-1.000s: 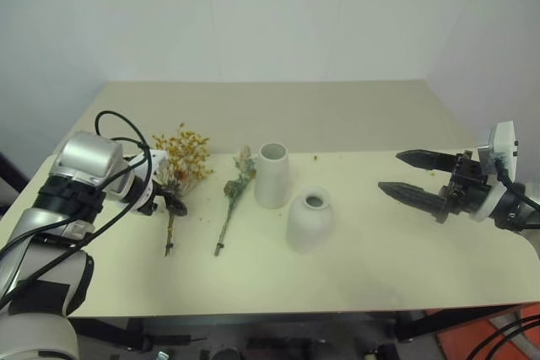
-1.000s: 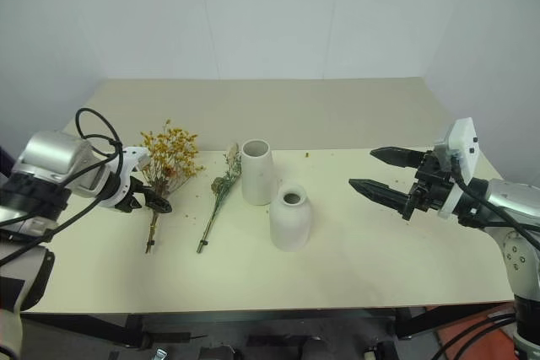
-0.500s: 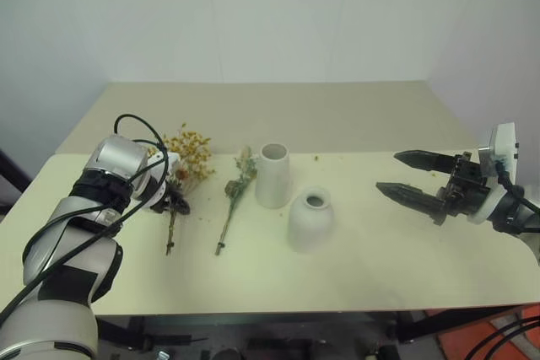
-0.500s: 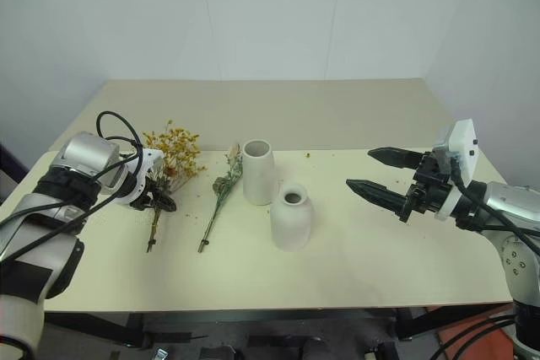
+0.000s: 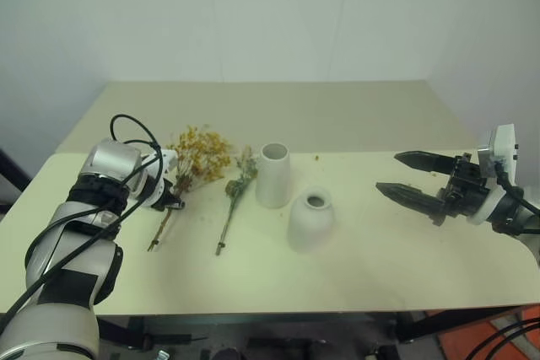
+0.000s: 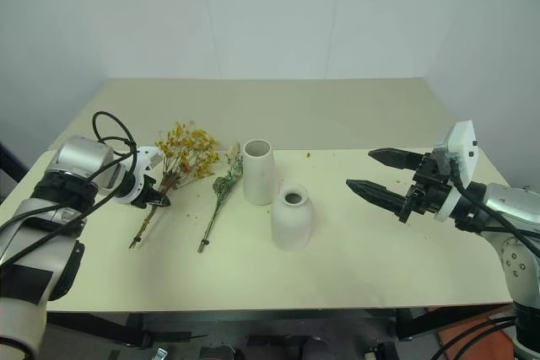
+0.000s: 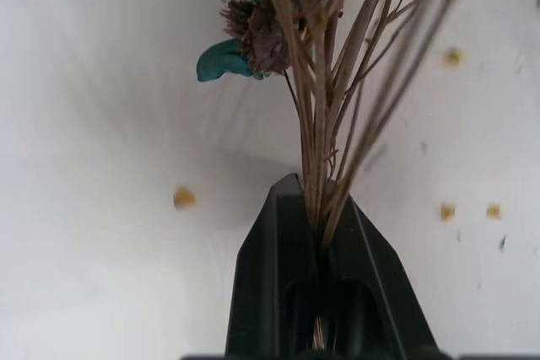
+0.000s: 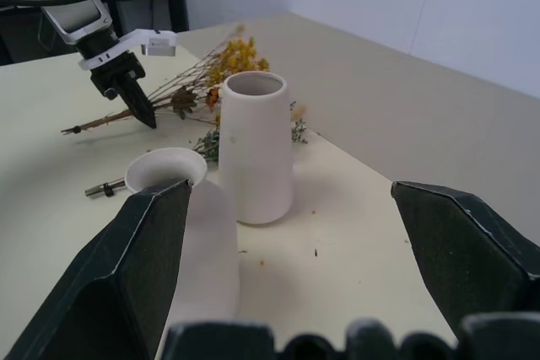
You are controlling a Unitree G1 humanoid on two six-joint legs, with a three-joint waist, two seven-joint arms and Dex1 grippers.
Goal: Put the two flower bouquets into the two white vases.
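While the left hand (image 6: pixel 157 201) pinched the thin brown stems of the bushy bunch of tiny yellow-orange dried flowers (image 6: pixel 190 142), its two black fingers were closed tight around them, as the left wrist view showed. That bunch lay slanted on the pale cream desk (image 6: pixel 354 267), stem ends toward the near edge. Just beside it rested the slimmer grey-green sprig (image 6: pixel 219 194), untouched and flat on the desk. Next to the sprig stood the taller tapered matte white ceramic vase (image 6: pixel 257 172), upright, with the shorter rounded white vase with a small hole (image 6: pixel 291 218) close in front of it. Well apart, the right hand (image 6: pixel 378 174) hung above the desk with fingers spread wide, holding nothing.
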